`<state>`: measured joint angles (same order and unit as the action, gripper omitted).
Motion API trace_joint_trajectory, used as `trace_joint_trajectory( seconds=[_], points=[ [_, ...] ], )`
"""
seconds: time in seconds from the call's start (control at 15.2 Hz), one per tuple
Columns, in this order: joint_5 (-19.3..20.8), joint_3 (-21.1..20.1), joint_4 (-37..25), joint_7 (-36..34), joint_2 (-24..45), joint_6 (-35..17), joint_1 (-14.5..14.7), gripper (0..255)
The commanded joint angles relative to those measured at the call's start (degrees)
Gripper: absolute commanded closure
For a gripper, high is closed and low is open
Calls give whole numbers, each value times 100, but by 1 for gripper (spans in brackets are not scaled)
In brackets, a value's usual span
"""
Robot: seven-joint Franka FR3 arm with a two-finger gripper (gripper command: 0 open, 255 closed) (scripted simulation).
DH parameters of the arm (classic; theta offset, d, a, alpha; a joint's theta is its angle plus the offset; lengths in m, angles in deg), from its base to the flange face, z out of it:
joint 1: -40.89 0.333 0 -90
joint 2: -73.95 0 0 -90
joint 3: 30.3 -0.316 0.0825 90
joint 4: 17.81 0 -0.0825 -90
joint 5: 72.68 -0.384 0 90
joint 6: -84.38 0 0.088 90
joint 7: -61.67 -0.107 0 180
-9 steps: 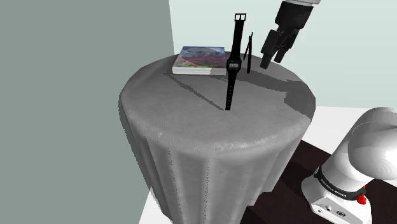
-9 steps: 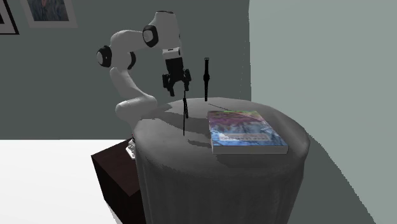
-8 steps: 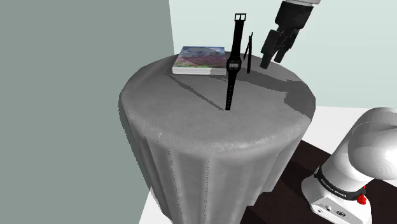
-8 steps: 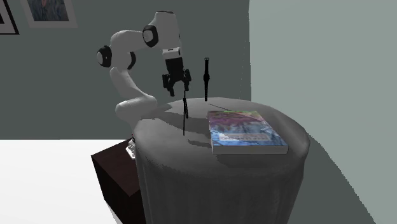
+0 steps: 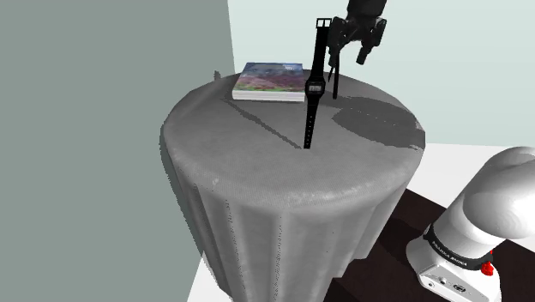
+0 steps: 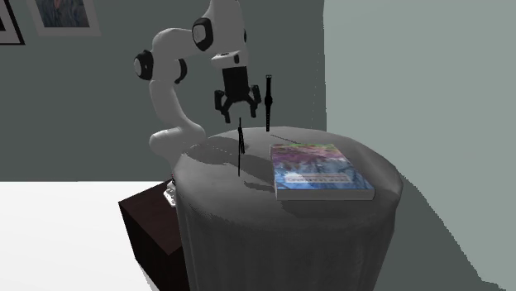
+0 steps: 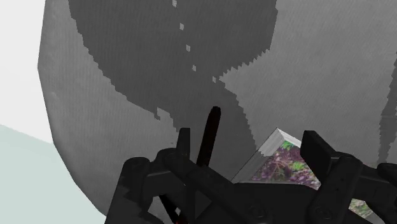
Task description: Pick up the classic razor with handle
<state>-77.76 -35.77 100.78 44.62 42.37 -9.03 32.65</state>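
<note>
Book (image 5: 270,79): is lying flat at the far edge of the desk (image 5: 283,184) in the shoulder view, showing a purple-and-green cover picture.
Watch (image 5: 314,86): is standing upright on its strap near the desk's middle, apart from the book.
Razor (image 5: 334,81): is standing upright on the desk's cloth as a thin black stick, between the watch and the desk's far edge, inward from the rim.
Gripper (image 5: 348,53): is hanging straight above the razor with its 2 fingers spread apart. In the wrist view the razor's top (image 7: 208,133) is poking up between them, and neither finger seems to be touching it.
Done so far: the gripper (image 6: 240,114) is sitting lined up over the razor (image 6: 239,149), so the approach looks nearly complete.
Left to do: lowering further along the handle, closing on it, and lifting. The razor is still resting on the desk, ungrasped.
Writing: the book's cover (image 6: 318,169) is showing no readable title and the watch face is showing nothing legible. The dark band on the arm's base (image 5: 463,249) is carrying pale lettering too small to read.
</note>
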Motion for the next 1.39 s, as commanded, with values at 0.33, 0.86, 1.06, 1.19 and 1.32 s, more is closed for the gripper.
trace_joint_trajectory(
  seconds=[0.33,0.86,1.06,1.19,1.32],
  points=[
    [295,11,-1607,-1304,1378,348,-576,0],
    [378,57,-1583,-1669,1636,111,-712,0],
    [373,57,-1321,-1665,1577,-92,-710,0],
    [373,58,-1326,-1663,1580,-90,-711,255],
    [373,60,-1321,-1660,1580,-94,-712,255]
  ],
)
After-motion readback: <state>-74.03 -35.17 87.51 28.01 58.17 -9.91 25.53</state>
